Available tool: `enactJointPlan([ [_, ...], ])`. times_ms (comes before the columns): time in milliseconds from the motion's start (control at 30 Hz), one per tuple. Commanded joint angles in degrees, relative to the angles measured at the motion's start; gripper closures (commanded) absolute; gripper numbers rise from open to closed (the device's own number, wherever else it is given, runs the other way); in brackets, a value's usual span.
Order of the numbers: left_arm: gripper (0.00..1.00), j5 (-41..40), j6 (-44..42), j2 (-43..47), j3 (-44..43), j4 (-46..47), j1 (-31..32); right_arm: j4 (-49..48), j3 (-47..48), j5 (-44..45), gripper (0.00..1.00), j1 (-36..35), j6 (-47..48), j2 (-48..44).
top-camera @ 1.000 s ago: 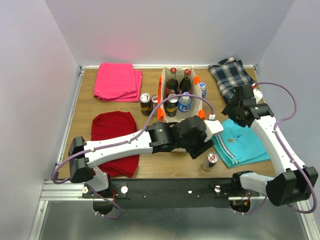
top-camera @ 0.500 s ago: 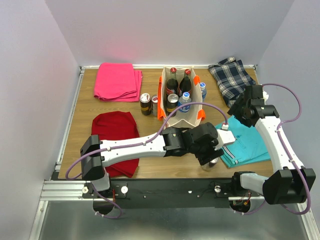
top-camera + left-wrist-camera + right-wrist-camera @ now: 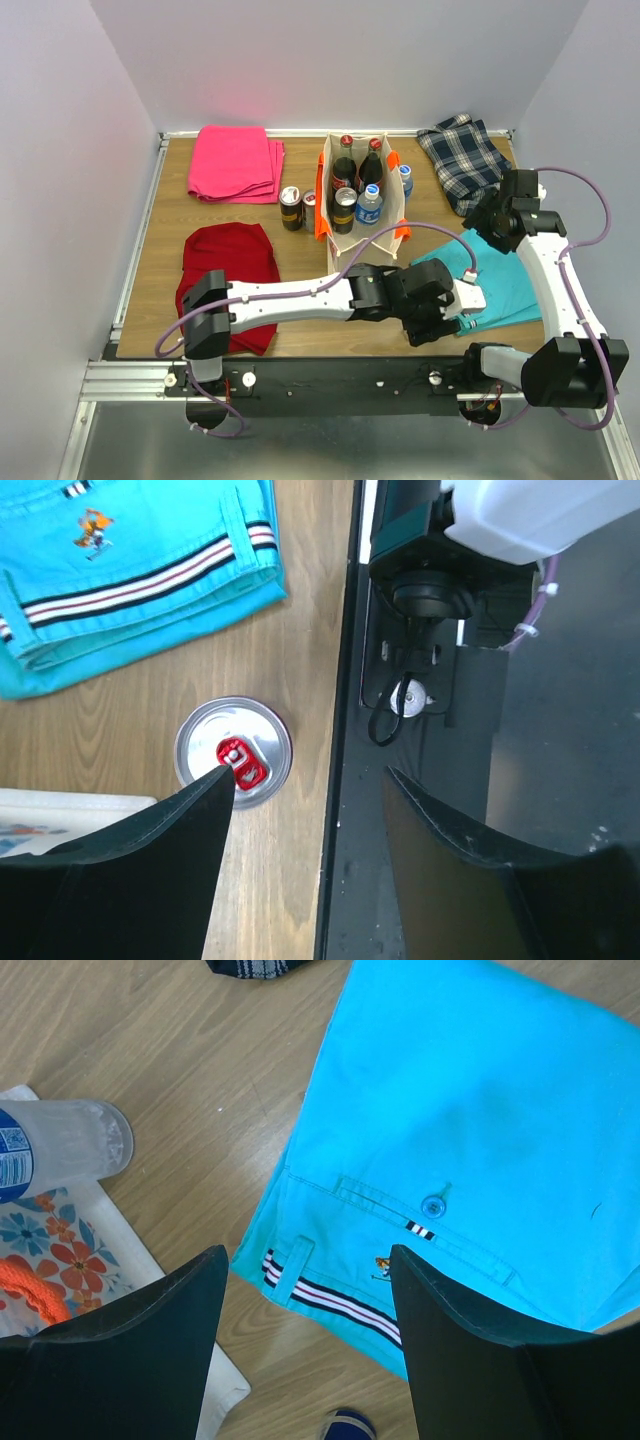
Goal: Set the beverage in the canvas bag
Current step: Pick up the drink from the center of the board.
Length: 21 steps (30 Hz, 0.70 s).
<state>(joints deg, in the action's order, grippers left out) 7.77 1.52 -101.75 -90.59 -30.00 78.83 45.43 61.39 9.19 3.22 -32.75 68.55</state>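
Observation:
The canvas bag (image 3: 364,236) stands at the back middle, cream with orange handles (image 3: 321,205), and holds several bottles and cans. A silver can with a red tab (image 3: 233,752) stands upright near the table's front edge, hidden under my left arm in the top view. My left gripper (image 3: 308,772) is open and empty above it; its left fingertip overlaps the can's top and its right finger hangs over the black rail. It also shows in the top view (image 3: 428,330). My right gripper (image 3: 305,1250) is open and empty over the teal shorts (image 3: 480,1110), right of the bag (image 3: 60,1250).
Two cans (image 3: 291,208) stand left of the bag and a water bottle (image 3: 406,178) stands right of it. A pink cloth (image 3: 235,162), a red cloth (image 3: 228,270), a plaid cloth (image 3: 462,160) and teal shorts (image 3: 500,275) lie around. The black rail (image 3: 340,375) borders the front edge.
My left arm has swung right and toward the front edge, now covering the can in the top view. My right arm has drawn back to the right, away from the bag.

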Motion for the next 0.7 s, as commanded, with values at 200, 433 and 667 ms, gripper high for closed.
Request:
enactJointPlan([
  [200, 0.3, -2.0, -0.5, -4.9, -2.4, 1.6, 0.1, -1.3, 0.0, -2.4, 0.26, 1.0, 1.6, -1.0],
  [433, 0.28, -5.2, 1.0, -7.1, -3.8, 1.5, -1.0, -1.0, 0.7, -3.8, 0.26, 1.1, 1.6, -0.2],
  [667, 0.28, -5.7, 1.0, -7.1, -4.1, 1.5, -2.2, -1.0, 2.1, -4.2, 0.26, 1.1, 2.1, 1.0],
])
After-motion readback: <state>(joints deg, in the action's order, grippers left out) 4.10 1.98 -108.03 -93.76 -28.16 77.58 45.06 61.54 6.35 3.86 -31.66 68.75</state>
